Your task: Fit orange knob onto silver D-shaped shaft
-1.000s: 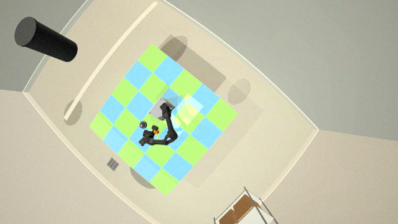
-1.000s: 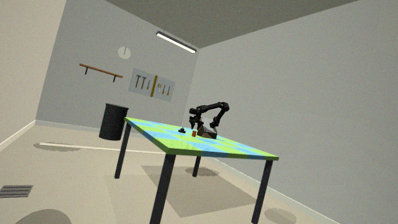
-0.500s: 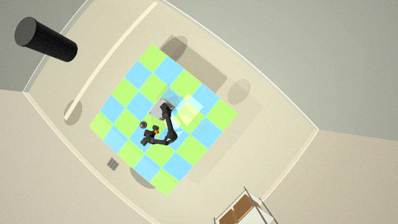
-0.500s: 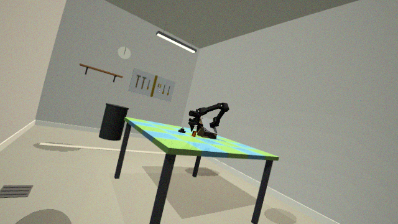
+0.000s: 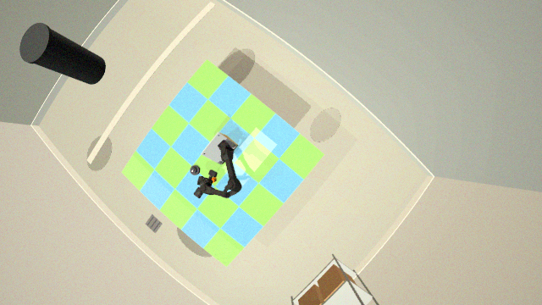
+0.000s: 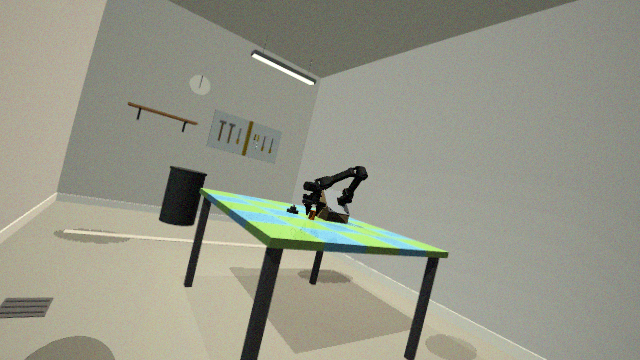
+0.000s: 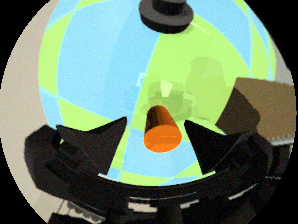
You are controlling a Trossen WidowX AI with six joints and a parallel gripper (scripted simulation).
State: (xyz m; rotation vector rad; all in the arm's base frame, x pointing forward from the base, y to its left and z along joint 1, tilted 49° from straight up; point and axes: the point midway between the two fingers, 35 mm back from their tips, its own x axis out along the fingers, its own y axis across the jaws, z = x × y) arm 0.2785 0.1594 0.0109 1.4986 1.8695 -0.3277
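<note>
The orange knob (image 5: pixel 214 180) (image 6: pixel 312 215) (image 7: pixel 162 138) stands on the checkered table, its round end face towards the wrist camera. Its hole is not visible. My gripper (image 6: pixel 314 213) (image 7: pixel 156 120) is open, with one finger on each side of the knob and a gap to both in the wrist view. The dark round pedestal (image 5: pixel 195 169) (image 6: pixel 292 210) (image 7: pixel 166 24) stands apart from the knob, at the top edge of the wrist view. The shaft is cut off there and too small in the top and exterior views to show its flat side.
The arm's base stands on a grey-topped, brown-sided block (image 5: pixel 213 148) (image 7: pixel 265 107), which lies to the right of the knob in the wrist view. The blue and green table (image 5: pixel 207 78) (image 6: pixel 295 232) has its edges well away from the gripper.
</note>
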